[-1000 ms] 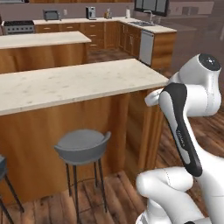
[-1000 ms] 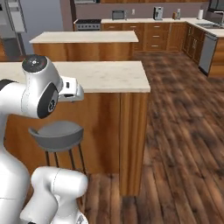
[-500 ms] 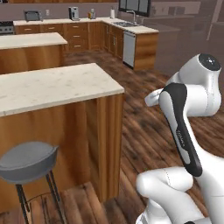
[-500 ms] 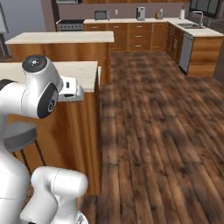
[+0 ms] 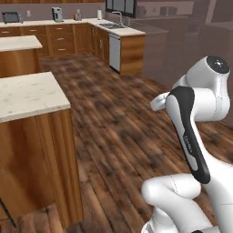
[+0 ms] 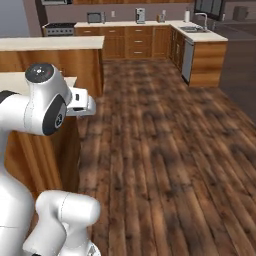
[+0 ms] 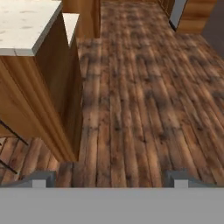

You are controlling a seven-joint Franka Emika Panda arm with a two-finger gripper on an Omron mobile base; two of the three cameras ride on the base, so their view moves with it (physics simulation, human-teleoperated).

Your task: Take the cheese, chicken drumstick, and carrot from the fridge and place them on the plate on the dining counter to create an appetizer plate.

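With nothing to carry yet, the gripper (image 7: 109,177) hangs with jaws spread wide and empty over the wood floor (image 7: 144,96) beside the dining bench's (image 5: 27,93) end corner; no food in sight.

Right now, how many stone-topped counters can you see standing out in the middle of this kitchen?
2. The dining counter is nearest, at the left. The wooden island stands behind it, nearer the back wall. More may lie outside the views.
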